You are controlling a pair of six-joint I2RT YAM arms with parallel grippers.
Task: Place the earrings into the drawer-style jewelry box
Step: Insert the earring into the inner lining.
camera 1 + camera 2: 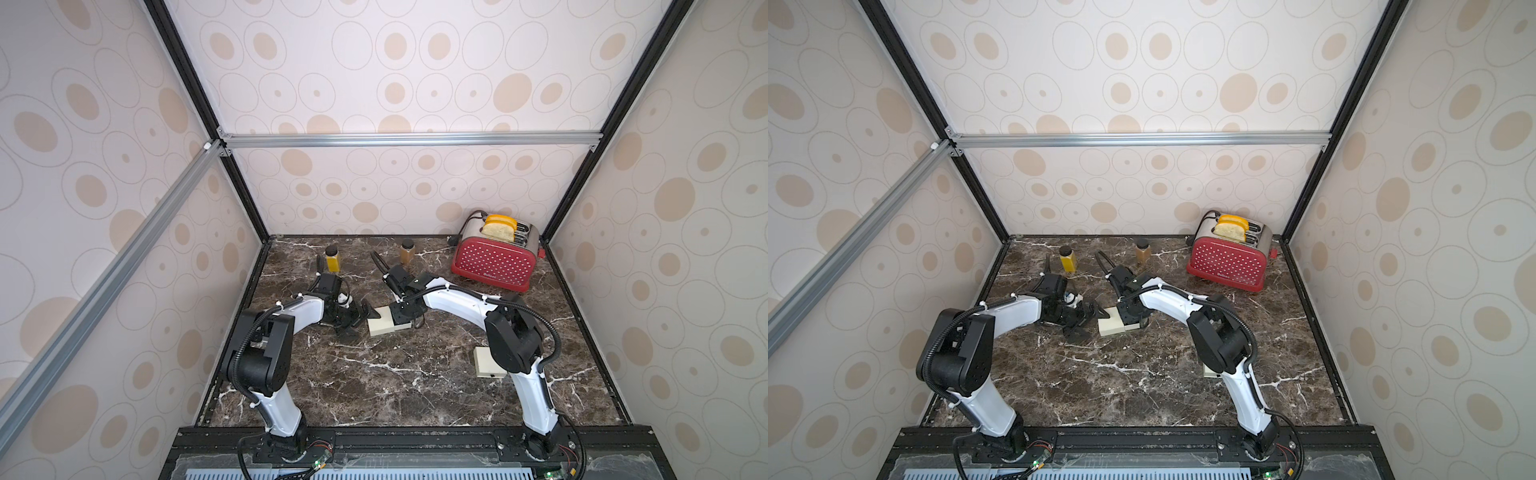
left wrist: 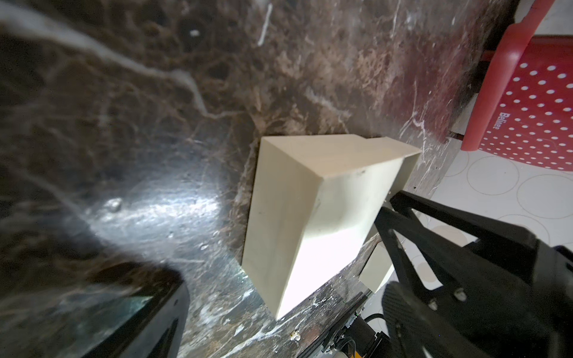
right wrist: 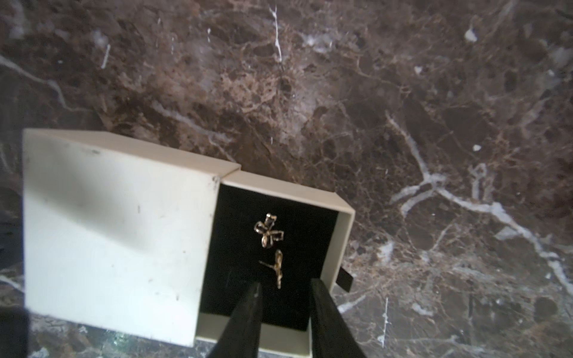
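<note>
1. Jaws of the left gripper (image 1: 356,321) are spread wide and nothing is held. The gripper is set low over the marble tabletop (image 1: 374,374), just left of the jewelry box (image 1: 382,326). Whether a finger touches the box's sleeve (image 3: 117,223) cannot be told.
2. The drawer (image 3: 285,192) is pulled out of the sleeve toward the right. Both earrings lie inside it on the black lining. The bow-shaped earring (image 3: 268,231) lies flat and the second earring (image 3: 278,269) is seen edge-on with its post out. They are near each other but apart.
3. The right gripper (image 3: 286,284) is poised over the open drawer, jaws partly spread and pinching nothing. The second earring lies just ahead of the tips, in line with the gap. The bow-shaped earring lies beyond it.
4. The release is judged to be the step in hand. It is best finished by a straight lift with the jaws left apart, so that the post is not caught and dragged out.
5. If the drawer is then to be shut, its front by the black pull tab (image 3: 345,280) should be pushed leftward. The sleeve should be braced from the left.
</note>
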